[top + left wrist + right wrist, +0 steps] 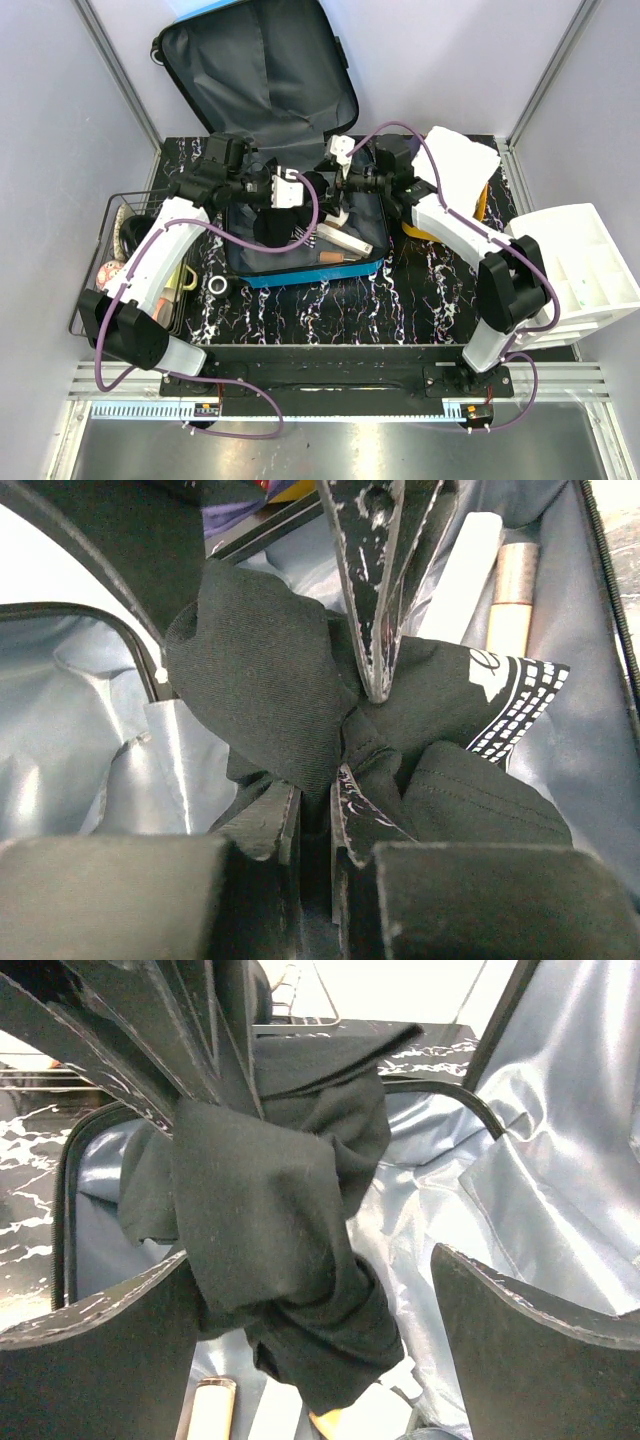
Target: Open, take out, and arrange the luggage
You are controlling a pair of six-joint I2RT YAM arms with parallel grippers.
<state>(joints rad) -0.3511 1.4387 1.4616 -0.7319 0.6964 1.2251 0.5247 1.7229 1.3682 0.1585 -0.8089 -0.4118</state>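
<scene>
The left gripper (318, 815) held the black cloth (270, 1210) pinched over the suitcase (260, 60); it hung downward (bunched) between the wide jaws of the right gripper (310, 1252).

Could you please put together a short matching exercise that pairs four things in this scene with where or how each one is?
Things:
1. luggage
2. black garment
3. white organiser
4. wire basket

Places or states:
A. at the left edge of the table
B. pinched in the jaws of the left gripper
C. lying open, lid raised at the far side
D. at the table's right edge

Pairs: 1-C; 2-B; 3-D; 4-A
</scene>
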